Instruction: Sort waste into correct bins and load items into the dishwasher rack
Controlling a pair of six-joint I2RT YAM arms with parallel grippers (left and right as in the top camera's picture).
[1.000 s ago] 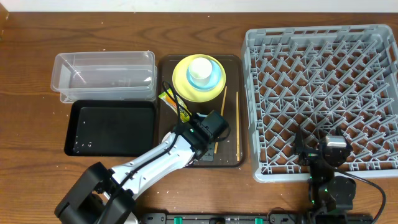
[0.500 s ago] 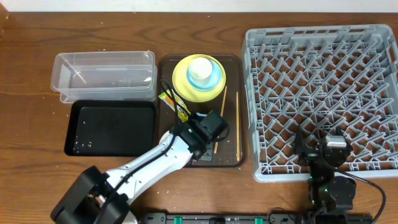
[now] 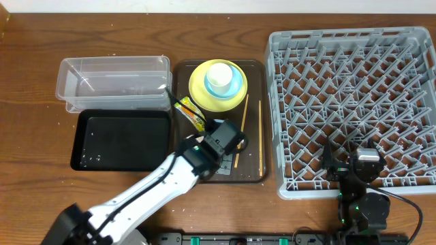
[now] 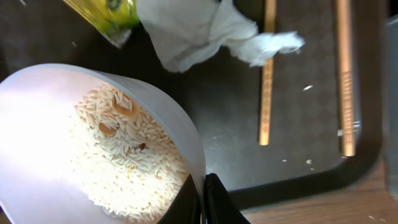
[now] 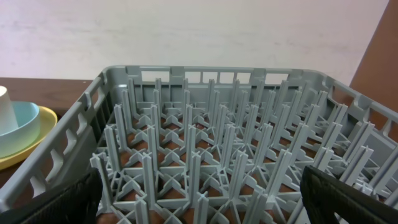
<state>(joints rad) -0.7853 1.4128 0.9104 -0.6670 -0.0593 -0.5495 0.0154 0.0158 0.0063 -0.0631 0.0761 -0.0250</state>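
Observation:
My left gripper (image 4: 203, 199) is shut on the rim of a bowl (image 4: 37, 112) that is white inside and holds whitish rice (image 4: 130, 162). Above the bowl on the brown tray lie a yellow-green wrapper (image 4: 106, 12) and a crumpled white tissue (image 4: 193, 31), with two chopsticks (image 4: 267, 74) to the right. From overhead the left gripper (image 3: 221, 141) covers the bowl; the wrapper (image 3: 191, 112) shows beside it. A white cup (image 3: 219, 73) sits in a light blue bowl (image 3: 235, 83) on the yellow plate (image 3: 197, 85). My right gripper (image 5: 202, 199) is open over the near edge of the grey rack (image 3: 354, 102).
A clear plastic tub (image 3: 116, 82) stands at the back left with a black tray (image 3: 122, 139) in front of it. The brown serving tray (image 3: 262, 173) lies between them and the rack. Upright pegs (image 5: 211, 124) fill the rack ahead of the right gripper.
The left arm has swung and its gripper has shifted slightly left on the brown tray, uncovering more of the wrapper. The right arm has not moved.

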